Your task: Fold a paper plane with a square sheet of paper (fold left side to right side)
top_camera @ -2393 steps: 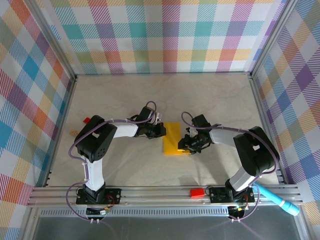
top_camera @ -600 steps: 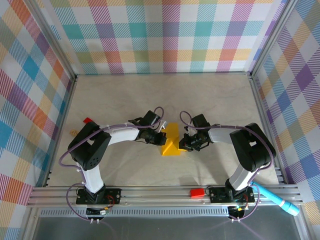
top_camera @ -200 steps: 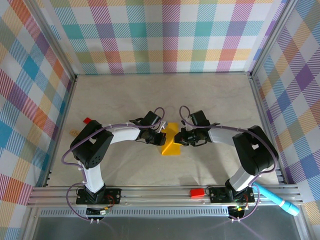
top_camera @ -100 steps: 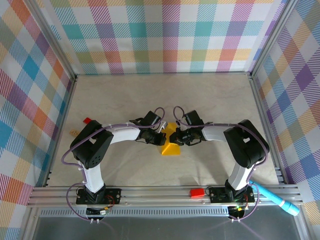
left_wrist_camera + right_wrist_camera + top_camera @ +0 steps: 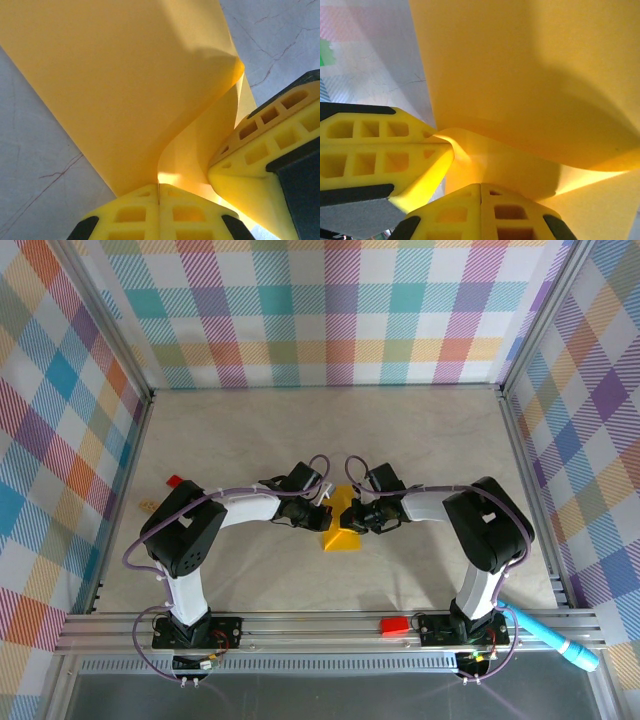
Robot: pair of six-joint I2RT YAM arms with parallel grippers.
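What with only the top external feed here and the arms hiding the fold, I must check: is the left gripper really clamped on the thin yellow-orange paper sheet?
Observer: Yes. In the left wrist view the left gripper is shut, and the thin yellow-orange paper sheet runs into the seam between its fingers.
Operator: And the right gripper?
Observer: The right wrist view shows the right gripper shut on the sheet as well.
Operator: Is the paper lying flat there?
Observer: No. Next to both grippers it bows in a smooth curve, not yet pressed into a crease.
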